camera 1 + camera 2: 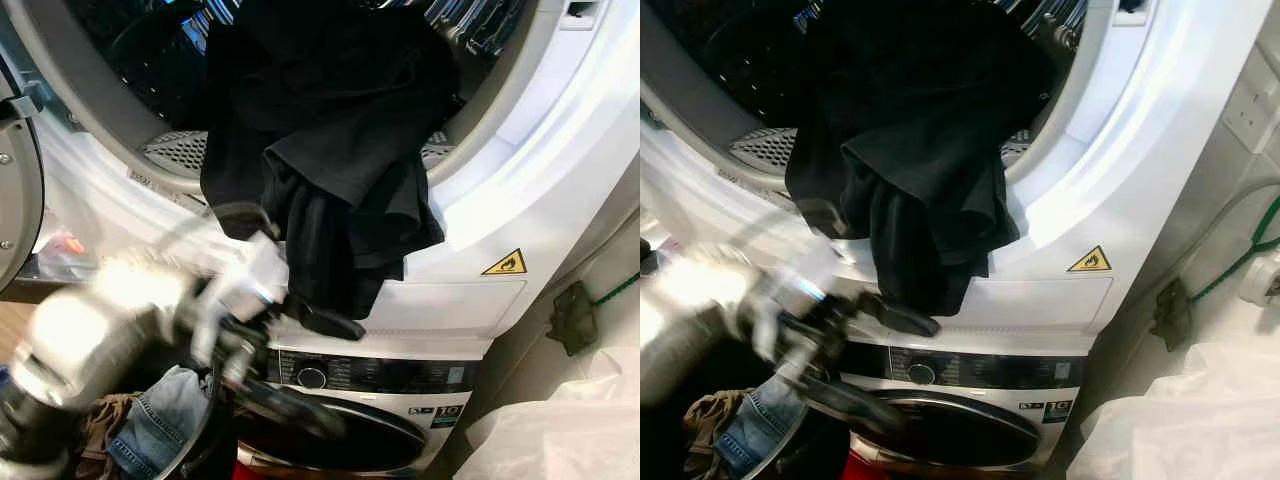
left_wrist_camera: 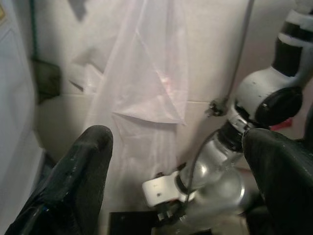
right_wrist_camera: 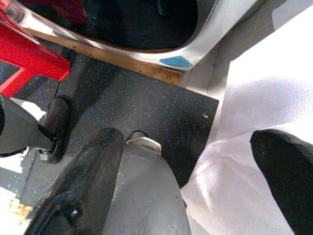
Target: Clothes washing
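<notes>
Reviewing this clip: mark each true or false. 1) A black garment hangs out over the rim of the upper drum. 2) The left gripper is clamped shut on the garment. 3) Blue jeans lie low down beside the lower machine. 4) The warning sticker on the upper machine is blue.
1) True: the black garment drapes over the upper drum's rim.
2) False: the left gripper is open with nothing between its fingers; its black fingers sit just below the garment's hem.
3) True: blue jeans lie at lower left.
4) False: the warning sticker is a yellow triangle.
</notes>
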Controlling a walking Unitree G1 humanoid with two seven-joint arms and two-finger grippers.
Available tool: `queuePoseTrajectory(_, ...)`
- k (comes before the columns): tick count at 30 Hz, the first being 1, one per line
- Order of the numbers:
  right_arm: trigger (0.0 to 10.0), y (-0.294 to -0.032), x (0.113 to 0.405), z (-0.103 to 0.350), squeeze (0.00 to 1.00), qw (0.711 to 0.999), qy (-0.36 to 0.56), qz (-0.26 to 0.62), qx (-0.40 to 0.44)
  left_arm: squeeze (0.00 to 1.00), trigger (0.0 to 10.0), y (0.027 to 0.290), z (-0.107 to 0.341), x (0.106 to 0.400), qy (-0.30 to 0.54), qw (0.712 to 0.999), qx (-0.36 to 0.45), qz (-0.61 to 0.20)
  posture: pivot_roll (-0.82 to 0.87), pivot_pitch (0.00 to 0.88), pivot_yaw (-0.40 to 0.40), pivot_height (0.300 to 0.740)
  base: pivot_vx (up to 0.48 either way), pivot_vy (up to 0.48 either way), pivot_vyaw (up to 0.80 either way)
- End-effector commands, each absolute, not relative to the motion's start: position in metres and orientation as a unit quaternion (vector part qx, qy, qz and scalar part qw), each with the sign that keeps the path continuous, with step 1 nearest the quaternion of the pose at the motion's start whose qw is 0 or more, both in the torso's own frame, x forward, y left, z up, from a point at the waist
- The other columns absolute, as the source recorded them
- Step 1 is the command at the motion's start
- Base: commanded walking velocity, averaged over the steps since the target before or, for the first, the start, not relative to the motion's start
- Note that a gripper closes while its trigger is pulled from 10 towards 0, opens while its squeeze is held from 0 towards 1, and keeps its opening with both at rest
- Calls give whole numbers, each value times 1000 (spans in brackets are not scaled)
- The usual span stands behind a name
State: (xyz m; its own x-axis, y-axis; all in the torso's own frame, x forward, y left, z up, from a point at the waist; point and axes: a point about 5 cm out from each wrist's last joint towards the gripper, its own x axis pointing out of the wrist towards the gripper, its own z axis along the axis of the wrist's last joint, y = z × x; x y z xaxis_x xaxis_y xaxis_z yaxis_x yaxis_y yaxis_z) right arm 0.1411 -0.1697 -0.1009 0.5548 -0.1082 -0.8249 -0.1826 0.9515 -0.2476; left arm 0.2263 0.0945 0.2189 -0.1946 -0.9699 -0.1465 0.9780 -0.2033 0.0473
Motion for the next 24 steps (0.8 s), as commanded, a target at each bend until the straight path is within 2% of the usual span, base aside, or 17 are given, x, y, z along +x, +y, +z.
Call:
queuePoseTrajectory(1, 10000, -168, 137, -103, 0, 864, 479, 22, -151, 1000, 10000, 84, 221, 215, 4, 645, 82, -760, 130, 37, 91, 740, 0, 0, 0)
queuePoseTrajectory(4, 10000, -168, 138, -102, 0, 865, 478, 22, -152, 1000, 10000, 71, 206, 205, -11, 685, 94, -722, 136, 40, 90, 740, 0, 0, 0)
queuePoseTrajectory(5, 10000, -168, 137, -103, 0, 864, 478, 21, -154, 1000, 10000, 62, 197, 197, -45, 719, 106, -686, 134, 43, 91, 740, 0, 0, 0)
queuePoseTrajectory(6, 10000, -168, 137, -103, 0, 864, 478, 21, -154, 1000, 10000, 62, 197, 197, -45, 719, 106, -686, 134, 43, 91, 740, 0, 0, 0)
queuePoseTrajectory(7, 10000, -169, 137, -103, 0, 864, 478, 21, -155, 1000, 10000, 57, 198, 191, -73, 746, 87, -657, 130, 42, 91, 740, 0, 0, 0)
queuePoseTrajectory(10, 10000, -171, 136, -103, 0, 864, 478, 18, -156, 1000, 10000, 55, 200, 187, -111, 791, 72, -597, 130, 43, 92, 740, 0, 0, 0)
queuePoseTrajectory(13, 10000, -173, 135, -103, 0, 863, 479, 17, -159, 1000, 10000, 64, 194, 185, -107, 840, 63, -529, 124, 47, 93, 740, 0, 0, 0)
queuePoseTrajectory(14, 10000, -173, 134, -103, 0, 863, 479, 16, -160, 886, 10000, 71, 192, 185, -101, 861, 60, -495, 121, 47, 96, 740, 0, 0, 0)
queuePoseTrajectory(15, 10000, -175, 134, -103, 0, 863, 478, 14, -161, 0, 10000, 78, 189, 181, -96, 877, 66, -465, 120, 46, 97, 740, 0, 0, 0)
queuePoseTrajectory(16, 10000, -175, 134, -103, 0, 863, 478, 14, -161, 0, 10000, 78, 189, 181, -96, 877, 66, -465, 120, 46, 97, 740, 0, 0, 0)
queuePoseTrajectory(17, 10000, -177, 134, -103, 0, 863, 478, 11, -162, 0, 10000, 94, 185, 176, -90, 903, 96, -409, 128, 47, 101, 740, 0, 0, 0)
queuePoseTrajectory(18, 10000, -177, 134, -103, 0, 863, 478, 11, -162, 0, 10000, 94, 185, 176, -90, 903, 96, -409, 128, 47, 101, 740, 0, 0, 0)
queuePoseTrajectory(20, 10000, -179, 133, -103, 0, 862, 480, 9, -164, 0, 10000, 124, 178, 166, -78, 924, 160, -339, 141, 48, 103, 740, 0, 0, 0)
queuePoseTrajectory(22, 10000, -179, 133, -103, 0, 861, 481, 9, -165, 0, 10000, 140, 174, 163, -66, 939, 176, -288, 144, 47, 103, 740, 0, 0, 0)
queuePoseTrajectory(24, 10000, -177, 133, -103, 0, 861, 481, 10, -165, 0, 10000, 172, 164, 155, -46, 970, 176, -158, 156, 42, 102, 740, 0, 0, 0)
